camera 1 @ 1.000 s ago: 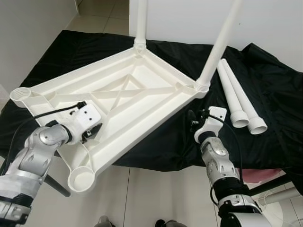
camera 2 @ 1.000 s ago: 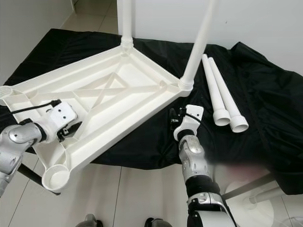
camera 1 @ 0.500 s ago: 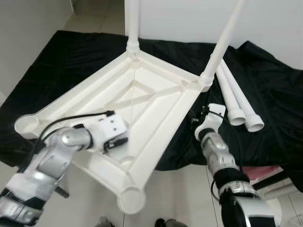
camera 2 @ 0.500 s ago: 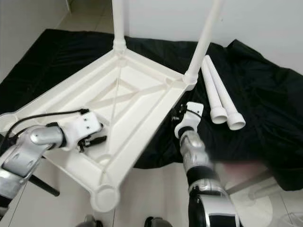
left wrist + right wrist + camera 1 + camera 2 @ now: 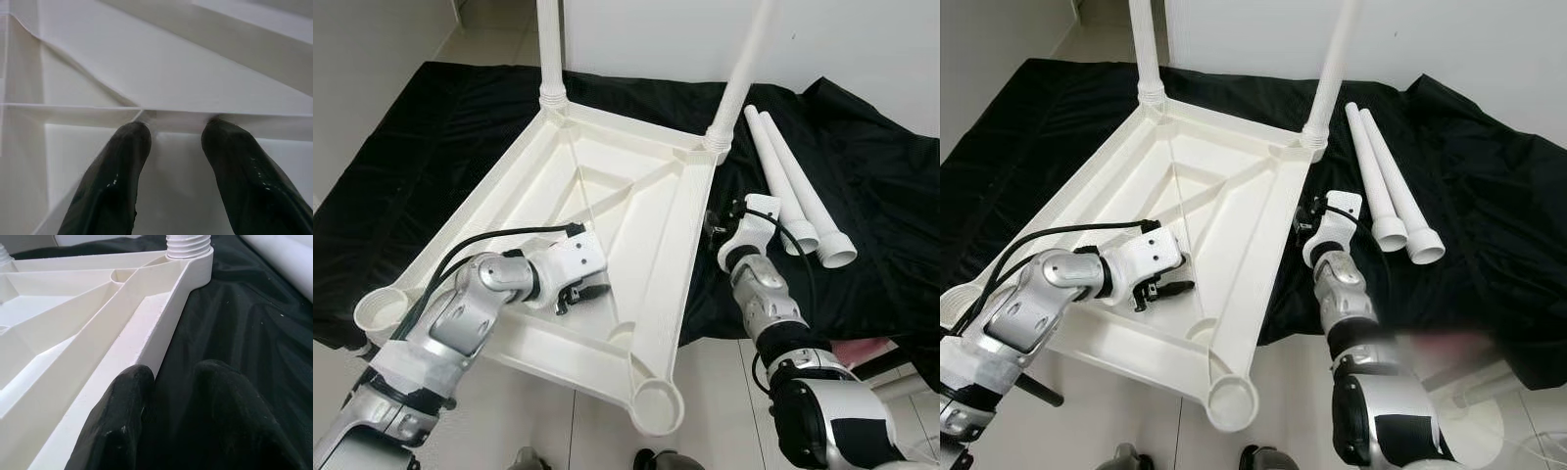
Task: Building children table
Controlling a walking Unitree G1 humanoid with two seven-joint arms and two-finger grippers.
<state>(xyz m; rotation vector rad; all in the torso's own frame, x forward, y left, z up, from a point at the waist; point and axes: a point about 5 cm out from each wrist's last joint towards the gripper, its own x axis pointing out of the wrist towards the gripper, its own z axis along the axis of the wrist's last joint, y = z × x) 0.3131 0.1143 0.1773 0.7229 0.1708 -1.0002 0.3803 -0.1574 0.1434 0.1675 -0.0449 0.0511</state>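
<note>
the white table top (image 5: 636, 186) lies upside down on a black cloth (image 5: 881, 196), with its near end sticking out over the tiled floor (image 5: 724, 392). two white legs (image 5: 736, 73) stand up in its far corners. two more loose legs (image 5: 793, 191) lie side by side on the cloth, off to the right. the left claw (image 5: 171, 134) is inside the top, its two black fingers (image 5: 122, 161) spread a little apart, tips touching a thin rib, holding nothing. the right claw (image 5: 168, 382) sits low at the right edge of the top. its fingers are parted too. one finger touches the edge and the other rests on the cloth.
</note>
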